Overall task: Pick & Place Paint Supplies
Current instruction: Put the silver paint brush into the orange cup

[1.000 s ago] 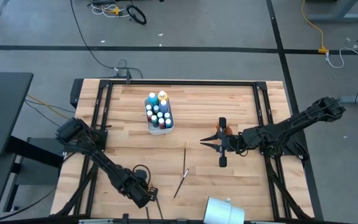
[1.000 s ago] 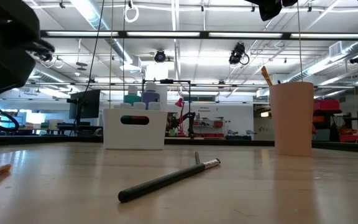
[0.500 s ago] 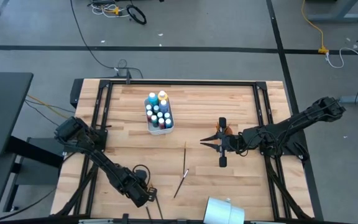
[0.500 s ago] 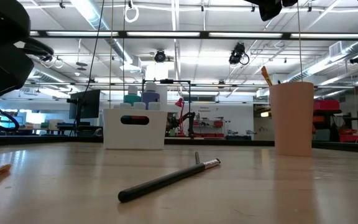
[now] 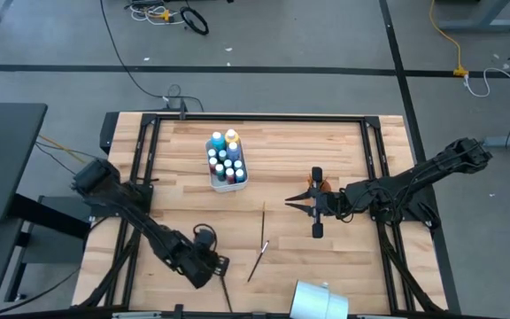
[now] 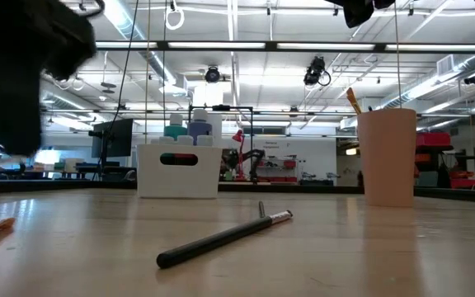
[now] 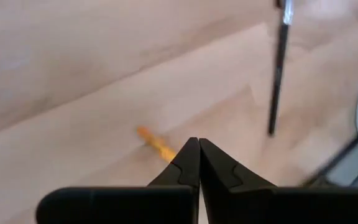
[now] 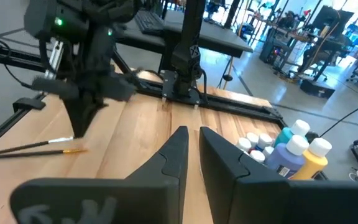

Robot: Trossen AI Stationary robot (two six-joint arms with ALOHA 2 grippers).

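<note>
— While the left gripper (image 5: 214,268) hangs low over the table (image 5: 343,142), well away from the white bin (image 6: 178,177) and toward the near edge, how do its fingers stand?

— Pressed together. The left wrist view shows the two tips meeting with no gap. An orange-ended brush (image 7: 154,142) runs in behind those tips, and whether it is pinched or merely lies beneath them cannot be told there.

— Does another view help?

— The low view shows an orange brush end flat on the wood, on the same side of the bin as that gripper, which is only a dark blur above it. The handle is cut off at the picture's edge.

— And the right gripper (image 5: 292,204)?

— It hovers on the bin's other side, a little nearer the front. Its fingers are a narrow slit apart with nothing between them.

— Where are the paint supplies?

— The paint bottles (image 5: 227,159) stand packed in the bin. A black brush (image 6: 221,239) lies in front of the bin, and between the two lies a thinner brush (image 5: 264,221). A cup (image 6: 390,157) stands well off from the bin, near the front edge. The low view shows a brush tip (image 6: 353,101) poking out of another, peach cup. The high view shows that cup mostly hidden under the right gripper.
</note>
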